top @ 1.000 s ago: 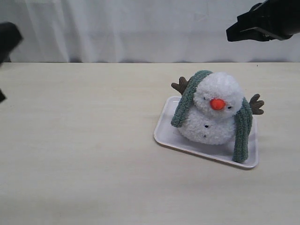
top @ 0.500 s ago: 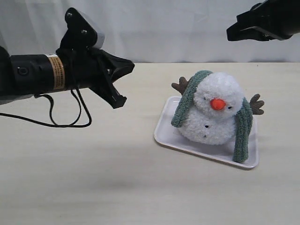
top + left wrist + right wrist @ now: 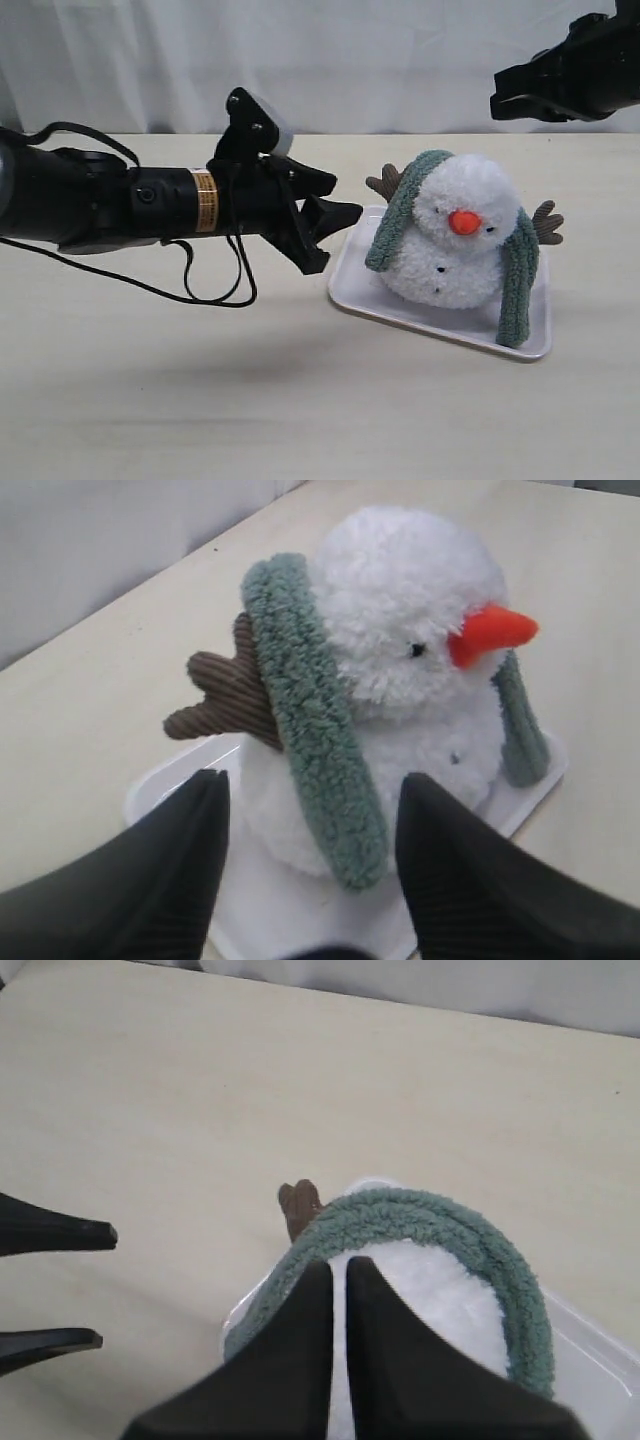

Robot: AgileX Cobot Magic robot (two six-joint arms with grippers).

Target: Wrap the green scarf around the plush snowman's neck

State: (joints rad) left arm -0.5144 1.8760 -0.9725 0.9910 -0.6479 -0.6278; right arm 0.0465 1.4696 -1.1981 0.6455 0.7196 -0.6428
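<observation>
The plush snowman (image 3: 458, 250) sits upright on a white tray (image 3: 350, 290). The green scarf (image 3: 395, 215) lies over the back of its neck, and both ends hang down its front, one on each side (image 3: 520, 280). My left gripper (image 3: 335, 225) is open, close to the tray's left edge and level with the scarf's left end. In the left wrist view the snowman (image 3: 410, 610) and the scarf (image 3: 310, 710) show just beyond the open gripper (image 3: 312, 777). My right gripper (image 3: 510, 95) hangs shut and empty above and to the right of the snowman. The right wrist view looks down on the scarf (image 3: 440, 1220) past the gripper (image 3: 337, 1263).
The tray stands on a pale wooden table (image 3: 150, 380) in front of a white curtain (image 3: 350, 60). A brown twig arm (image 3: 384, 183) sticks out on the left and another (image 3: 548, 222) on the right. The left arm's cable (image 3: 215, 290) hangs over the table.
The left arm has swung in from the left edge and reached to the right, up to the tray. The right gripper has shifted slightly. Snowman and scarf have not moved.
</observation>
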